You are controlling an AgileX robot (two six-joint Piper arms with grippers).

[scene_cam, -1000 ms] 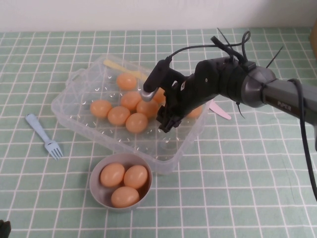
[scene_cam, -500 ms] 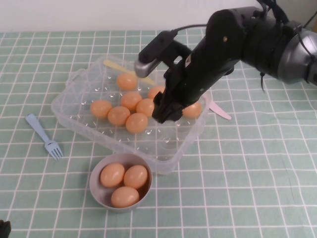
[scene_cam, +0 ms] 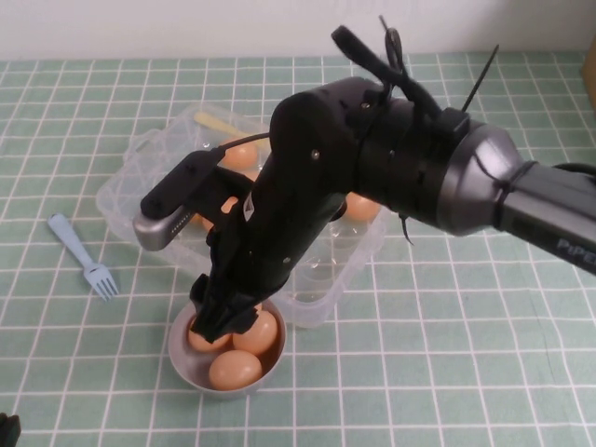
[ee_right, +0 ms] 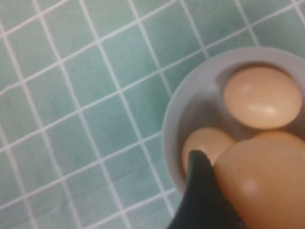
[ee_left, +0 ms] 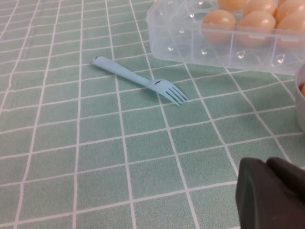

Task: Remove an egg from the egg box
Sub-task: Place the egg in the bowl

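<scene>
My right gripper (scene_cam: 221, 315) hangs over the small grey bowl (scene_cam: 180, 358) at the table's front, shut on one orange-tan egg (ee_right: 262, 186). In the right wrist view one dark finger (ee_right: 202, 200) presses the egg's side, just above the bowl (ee_right: 174, 119), which holds other eggs (ee_right: 262, 98). The clear egg box (scene_cam: 140, 182) lies behind, largely hidden by my right arm; a few eggs show in it, one at the back (scene_cam: 240, 156) and one to the right (scene_cam: 361, 207). My left gripper (ee_left: 271, 195) hangs above the table at the front left, its fingers together, with nothing in it.
A light blue plastic fork (scene_cam: 86, 259) lies left of the box and also shows in the left wrist view (ee_left: 143, 82). A yellow utensil (scene_cam: 219, 121) lies in the box's far end. The table has a green checked cloth.
My right arm has swung from over the egg box forward and left to above the grey bowl, carrying an egg. The left arm has not moved.
</scene>
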